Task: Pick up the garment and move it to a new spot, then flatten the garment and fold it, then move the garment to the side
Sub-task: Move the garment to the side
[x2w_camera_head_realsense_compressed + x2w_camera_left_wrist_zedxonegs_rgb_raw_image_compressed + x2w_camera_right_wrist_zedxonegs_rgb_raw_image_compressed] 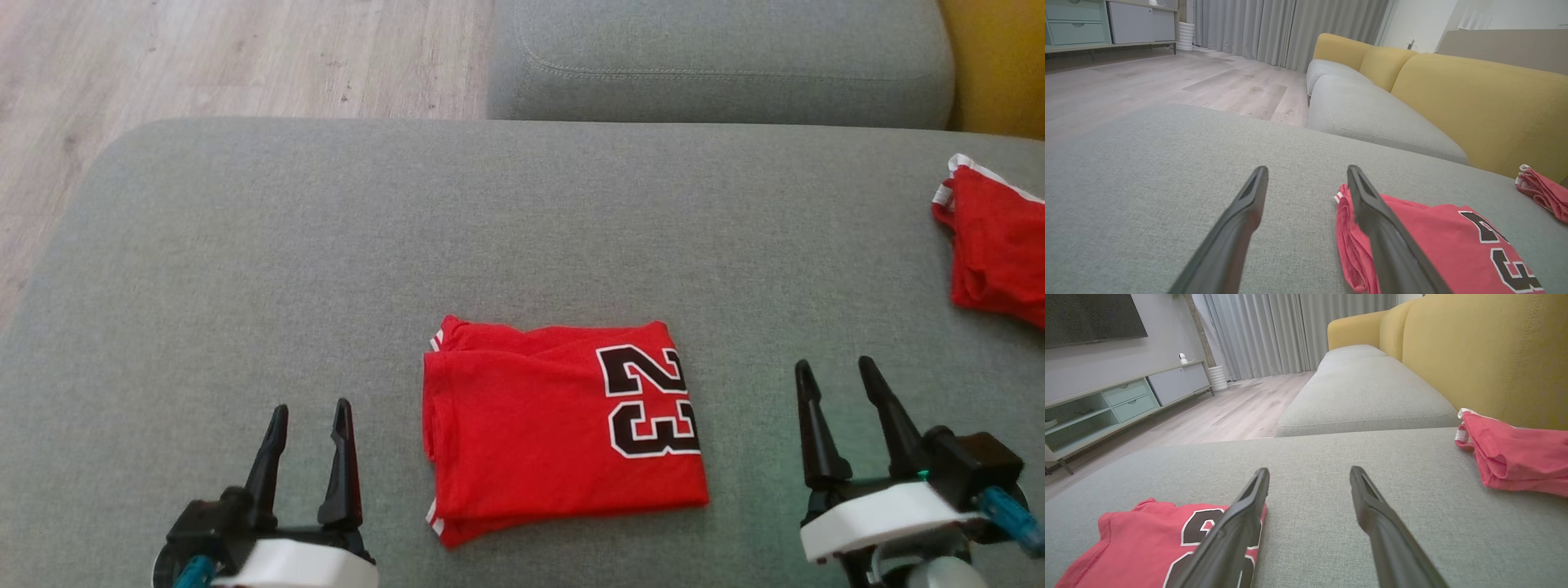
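Garment (563, 429) folded flat on grey cushion (245, 245) | left gripper (312, 406) left of it, fingers apart, empty | right gripper (834, 363) right of it, fingers apart, empty | another red cloth (996, 245) far right

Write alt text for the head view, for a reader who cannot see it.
A folded red jersey with a black 23 lies flat on a grey sofa cushion. The left gripper and right gripper are at either side of it, jaws open and holding nothing. A second red garment lies at the cushion's far right edge.
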You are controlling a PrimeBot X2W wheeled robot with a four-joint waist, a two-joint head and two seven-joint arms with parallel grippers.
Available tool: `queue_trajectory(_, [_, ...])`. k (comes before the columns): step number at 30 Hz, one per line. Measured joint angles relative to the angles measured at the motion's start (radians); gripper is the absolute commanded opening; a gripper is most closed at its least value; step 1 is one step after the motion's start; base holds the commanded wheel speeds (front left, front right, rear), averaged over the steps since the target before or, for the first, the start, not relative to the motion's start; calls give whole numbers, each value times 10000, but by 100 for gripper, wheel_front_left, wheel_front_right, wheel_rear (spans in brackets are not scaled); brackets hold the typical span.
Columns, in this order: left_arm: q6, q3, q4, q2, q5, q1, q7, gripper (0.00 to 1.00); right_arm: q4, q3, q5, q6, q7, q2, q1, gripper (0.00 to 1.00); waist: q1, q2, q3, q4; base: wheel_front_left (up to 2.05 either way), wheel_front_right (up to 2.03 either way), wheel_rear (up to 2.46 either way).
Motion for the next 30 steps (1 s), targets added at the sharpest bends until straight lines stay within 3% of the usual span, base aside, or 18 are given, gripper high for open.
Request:
queue_trajectory(9, [-73,105,6,-40,17,-2,0,100,213,297,-48,0,276,2,-12,100,0,0,-11,101,0,0,0])
queue_trajectory(24, [-167,293,-117,-151,198,-6,0,100,1987,788,54,0,3323,4,-1553,100,0,0,282,989,0,0,0])
queue_trajectory(30, [-165,437,-113,-372,259,-8,0,100,2665,746,-395,0,4498,0,-1831,100,1,0,611,1422,0,0,0])
